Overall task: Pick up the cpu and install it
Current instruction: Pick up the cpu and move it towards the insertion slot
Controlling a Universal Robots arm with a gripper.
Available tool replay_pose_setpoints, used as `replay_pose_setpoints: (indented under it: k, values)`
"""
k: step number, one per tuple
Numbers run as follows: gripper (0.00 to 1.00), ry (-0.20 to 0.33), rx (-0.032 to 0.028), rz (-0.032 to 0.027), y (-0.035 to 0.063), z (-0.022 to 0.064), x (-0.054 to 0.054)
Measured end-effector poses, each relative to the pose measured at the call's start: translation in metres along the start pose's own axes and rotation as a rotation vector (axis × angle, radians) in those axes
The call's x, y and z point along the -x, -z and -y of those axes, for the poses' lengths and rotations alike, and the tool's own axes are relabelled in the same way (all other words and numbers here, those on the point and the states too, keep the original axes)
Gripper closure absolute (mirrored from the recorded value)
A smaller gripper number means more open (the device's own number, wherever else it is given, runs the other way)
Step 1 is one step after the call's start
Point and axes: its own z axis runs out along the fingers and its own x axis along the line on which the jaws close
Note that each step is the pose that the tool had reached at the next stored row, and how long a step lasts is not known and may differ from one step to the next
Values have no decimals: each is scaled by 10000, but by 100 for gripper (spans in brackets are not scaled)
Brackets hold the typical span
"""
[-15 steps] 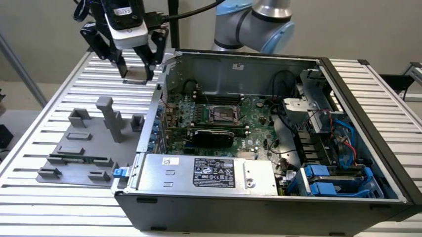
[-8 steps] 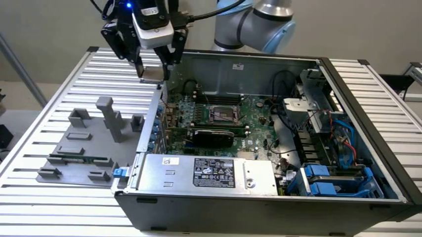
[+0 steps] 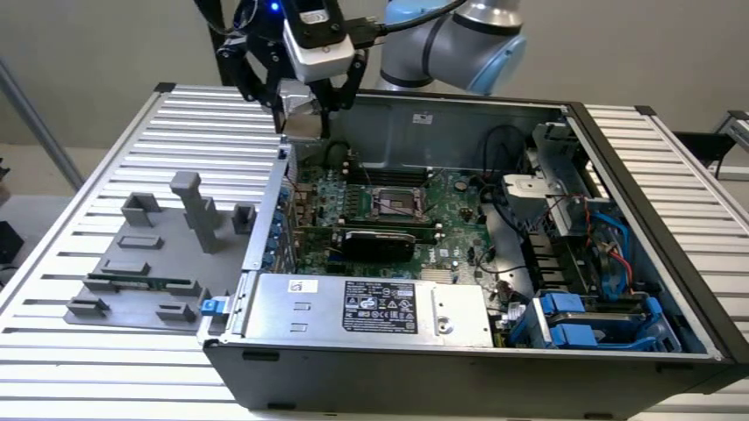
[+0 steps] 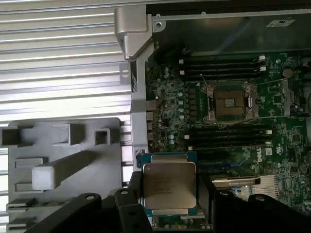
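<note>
Above the rear corner of the open PC case, on the exterior view's left, my tool hangs w/ the cpu pinched between its fingers: jaws part-spread, pressed on two opposite edges of the chip. Cpu is level, metal top facing the wrist cam, clear of every surface. From the wrist it lines up w/ the case wall, between the grey fixture tray and the motherboard. Socket sits mid-board, well apart from the cpu. Tray rests on the ribbed worktop beside the case; a green mem stick lies in it.
</note>
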Motion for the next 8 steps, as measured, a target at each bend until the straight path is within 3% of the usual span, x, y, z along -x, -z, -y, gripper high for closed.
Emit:
replay_pose_setpoints:
  k: [8]
  values:
    - [45, 0, -4, 1, -36, -188, 297]
